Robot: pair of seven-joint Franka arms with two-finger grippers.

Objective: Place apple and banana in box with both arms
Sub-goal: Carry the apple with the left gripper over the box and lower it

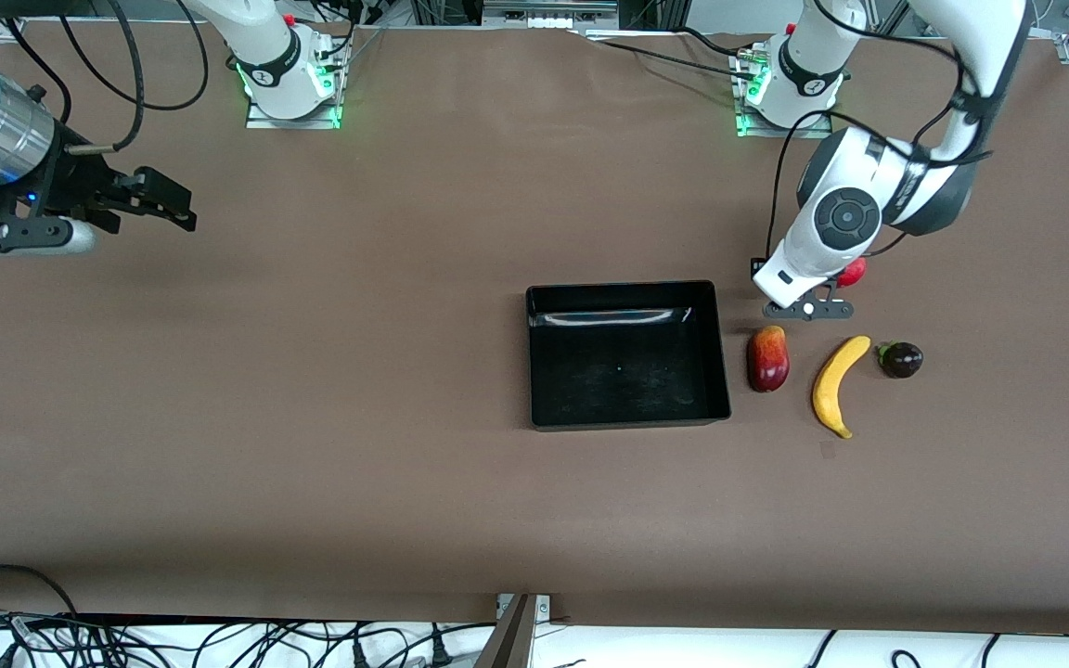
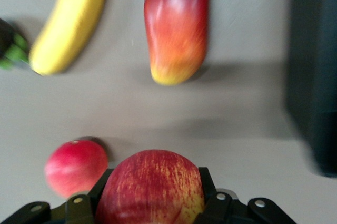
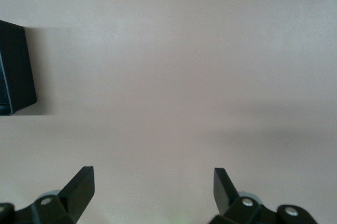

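Observation:
My left gripper (image 1: 808, 308) (image 2: 154, 203) is shut on the apple (image 2: 150, 179), red with yellow streaks, its fingers (image 2: 209, 188) pressed against both sides. The wrist hides the apple in the front view. The gripper is low over the table beside the box's corner toward the left arm's end. The banana (image 1: 839, 385) (image 2: 68, 23) lies on the table nearer the front camera than the gripper. The black box (image 1: 623, 286) (image 2: 316, 76) (image 3: 16, 71) stands mid-table and is empty. My right gripper (image 1: 173, 209) (image 3: 152, 179) is open and empty over bare table at the right arm's end, waiting.
An elongated dark-red and yellow fruit (image 1: 768, 359) (image 2: 176, 29) lies between the box and the banana. A dark purple fruit (image 1: 901, 359) (image 2: 10, 50) lies beside the banana. A uniformly red round fruit (image 1: 855, 271) (image 2: 73, 166) sits right beside the left gripper.

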